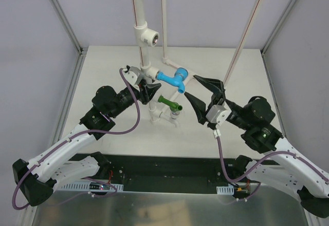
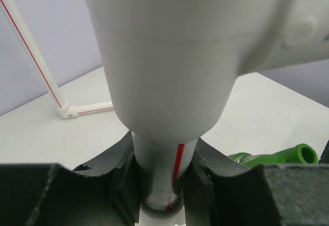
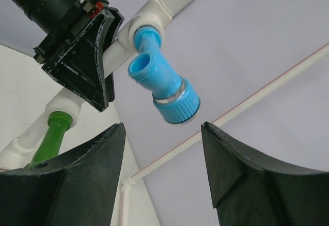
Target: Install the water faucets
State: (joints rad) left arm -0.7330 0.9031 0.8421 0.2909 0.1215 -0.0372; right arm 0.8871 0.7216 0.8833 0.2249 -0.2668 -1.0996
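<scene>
The light blue water faucet [image 1: 172,78] with a silver ring sticks out of a white tee [image 1: 151,73] on the upright white pipe [image 1: 142,41]. In the right wrist view this blue faucet [image 3: 164,85] hangs just beyond my open right gripper [image 3: 163,136], whose jaws touch nothing. From above, the right gripper [image 1: 190,85] stands just right of both faucets. The dark green faucet [image 1: 169,103] sits in a lower tee; it shows also as a green faucet [image 2: 288,156] at the right edge. My left gripper [image 1: 149,91] is shut on the red-striped pipe [image 2: 162,159].
A higher tee [image 1: 148,36] with an open socket sits on the pipe. A thin white pipe with a red stripe [image 1: 247,31] leans at the back right, joined to an elbow [image 1: 165,60] on the table. Frame posts stand at both sides.
</scene>
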